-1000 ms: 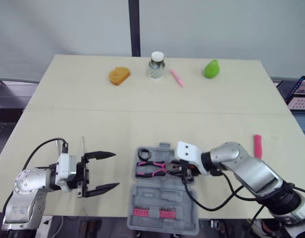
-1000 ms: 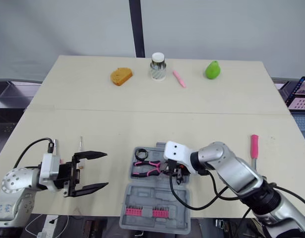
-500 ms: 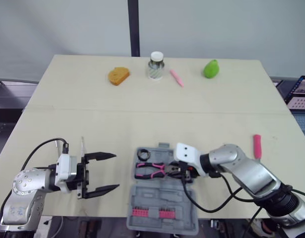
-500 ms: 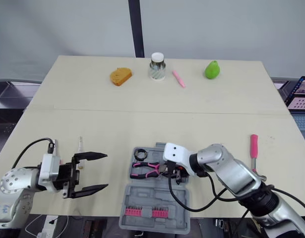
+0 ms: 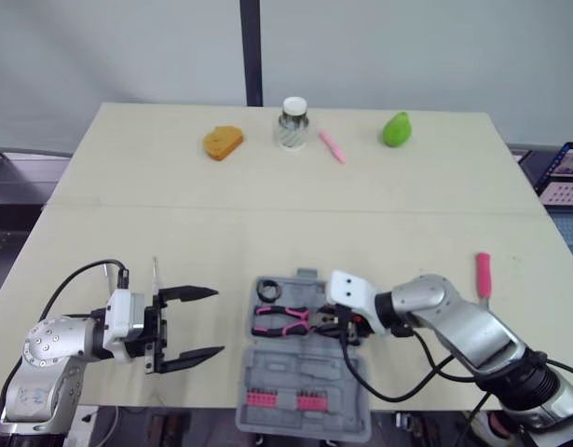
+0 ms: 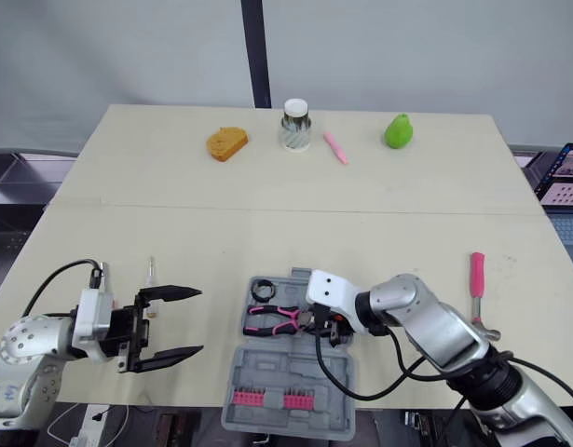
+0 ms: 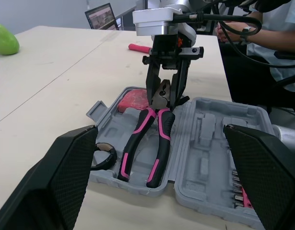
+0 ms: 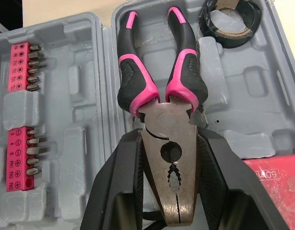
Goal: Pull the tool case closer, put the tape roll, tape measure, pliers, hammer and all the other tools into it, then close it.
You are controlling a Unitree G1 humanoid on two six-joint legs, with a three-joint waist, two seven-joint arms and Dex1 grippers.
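Right gripper (image 8: 170, 139) fingers clamped either side of the steel head of the pliers (image 8: 185, 72), which lie in the open tool case (image 5: 309, 372) at lower centre of the head view, handles toward the tape roll (image 8: 224, 40). Pliers look rigid and fairly heavy, and the smooth head is likely slippery, so the rubber handles seem the surer hold. Left gripper (image 5: 217, 321) at lower left, fingers wide apart, empty.

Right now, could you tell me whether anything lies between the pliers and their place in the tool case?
Nothing visible does. The right gripper holds the pliers by the head, handles already in the tool case; the tape roll lies beside them.
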